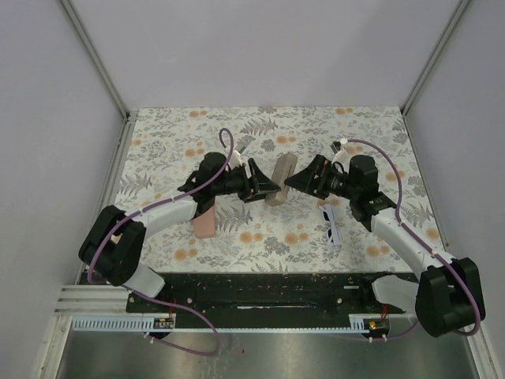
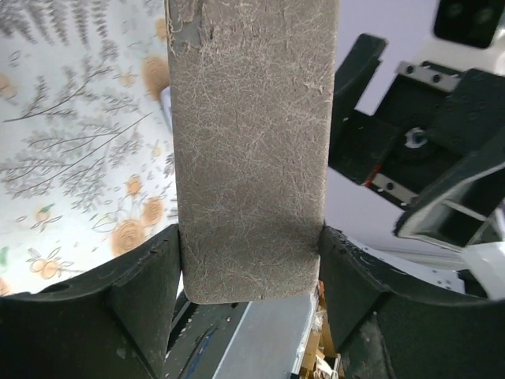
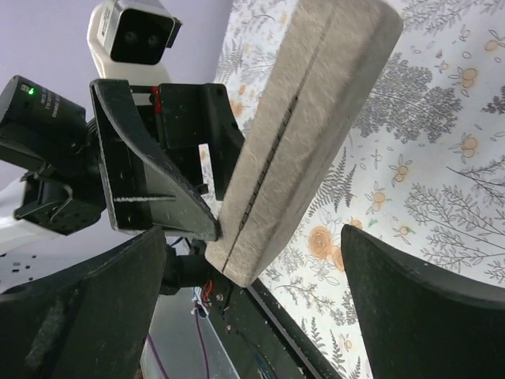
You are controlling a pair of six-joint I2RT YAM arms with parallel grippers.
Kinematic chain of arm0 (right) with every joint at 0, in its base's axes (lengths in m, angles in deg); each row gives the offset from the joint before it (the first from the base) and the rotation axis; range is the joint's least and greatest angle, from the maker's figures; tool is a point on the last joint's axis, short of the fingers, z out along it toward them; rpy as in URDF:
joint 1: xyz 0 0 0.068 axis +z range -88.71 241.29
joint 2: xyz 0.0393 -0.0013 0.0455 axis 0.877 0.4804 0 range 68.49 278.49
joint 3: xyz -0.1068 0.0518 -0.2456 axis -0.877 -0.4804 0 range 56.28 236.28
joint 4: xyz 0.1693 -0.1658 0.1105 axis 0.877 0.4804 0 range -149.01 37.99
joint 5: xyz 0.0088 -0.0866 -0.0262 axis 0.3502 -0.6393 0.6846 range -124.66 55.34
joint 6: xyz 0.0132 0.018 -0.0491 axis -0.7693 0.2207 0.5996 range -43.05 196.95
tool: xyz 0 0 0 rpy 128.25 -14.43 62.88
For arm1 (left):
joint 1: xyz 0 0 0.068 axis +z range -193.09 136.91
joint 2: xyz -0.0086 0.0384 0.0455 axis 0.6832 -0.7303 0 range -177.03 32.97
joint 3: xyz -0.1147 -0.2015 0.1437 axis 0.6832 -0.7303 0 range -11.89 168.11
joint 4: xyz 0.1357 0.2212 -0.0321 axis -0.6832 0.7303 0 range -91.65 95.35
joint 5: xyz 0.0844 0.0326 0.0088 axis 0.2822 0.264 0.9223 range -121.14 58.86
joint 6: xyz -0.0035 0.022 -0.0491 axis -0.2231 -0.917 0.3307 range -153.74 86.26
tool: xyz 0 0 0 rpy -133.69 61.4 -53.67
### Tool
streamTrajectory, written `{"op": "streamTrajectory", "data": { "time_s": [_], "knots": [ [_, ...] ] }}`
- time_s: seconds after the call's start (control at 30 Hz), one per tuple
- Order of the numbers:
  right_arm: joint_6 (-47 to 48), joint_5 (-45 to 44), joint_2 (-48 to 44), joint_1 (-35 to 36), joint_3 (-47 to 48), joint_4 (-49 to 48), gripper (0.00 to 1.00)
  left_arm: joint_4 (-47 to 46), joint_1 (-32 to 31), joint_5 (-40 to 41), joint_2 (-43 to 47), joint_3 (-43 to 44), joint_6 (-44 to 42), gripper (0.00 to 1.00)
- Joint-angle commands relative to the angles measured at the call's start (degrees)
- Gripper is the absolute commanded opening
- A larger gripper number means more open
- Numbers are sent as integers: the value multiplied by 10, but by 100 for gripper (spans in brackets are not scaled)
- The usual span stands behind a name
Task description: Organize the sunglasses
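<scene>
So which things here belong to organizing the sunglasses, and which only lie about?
In the job: white-framed sunglasses; tan case, held by the left gripper.
Lying about: pink case.

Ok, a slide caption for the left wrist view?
Left gripper clamps the tan case across its width above the floral tabletop, with the open right gripper facing it.

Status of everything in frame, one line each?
Left gripper: shut on tan case.
Right gripper: open, jaws clear of the case.
Tan case: closed, held.
Pink case: lying on table.
White sunglasses: lying on table.
</scene>
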Motion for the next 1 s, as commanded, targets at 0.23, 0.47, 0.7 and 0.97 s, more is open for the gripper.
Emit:
{"op": "streamTrajectory", "data": {
  "time_s": [0.23,0.47,0.7,0.97],
  "knots": [
    [-127,44,-43,-33,-51,-206,99,-276,7,-38,23,-9,159,41],
    [-303,107,24,-59,-81,-479,99,-397,7,-54,-12,-12,246,40],
    [-342,126,59,-60,-62,-555,99,-431,6,-58,-9,-17,276,40],
    [-332,132,57,-60,-42,-528,99,-447,-7,-58,-5,-12,291,40]
  ]
}}
